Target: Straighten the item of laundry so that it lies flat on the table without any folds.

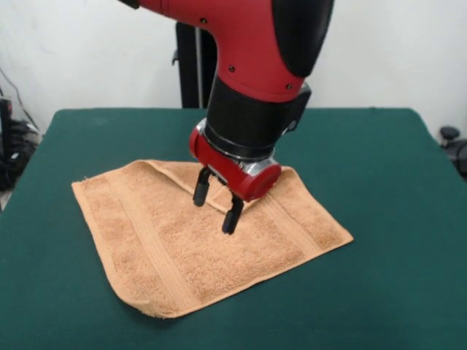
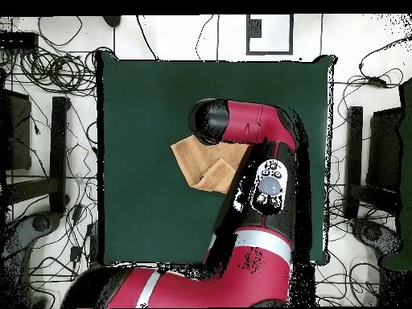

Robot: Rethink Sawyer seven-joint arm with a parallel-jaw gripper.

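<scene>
We are seeing no containers on the table (image 1: 379, 292); the green cloth is carrying only the towel (image 1: 182, 255). The towel is lying near the table's middle, mostly spread out, with its far edge folded over toward us into a flap beneath the arm (image 1: 255, 51). A near corner is curling up slightly. We are finding the gripper (image 1: 215, 202) hanging just above that folded flap, its two black fingers (image 1: 201, 188) spread moderately apart and holding nothing. In the overhead view the arm is covering much of the towel, so only its left part is showing. Cables (image 2: 48, 72) are lying around the table, well apart from the towel.
</scene>
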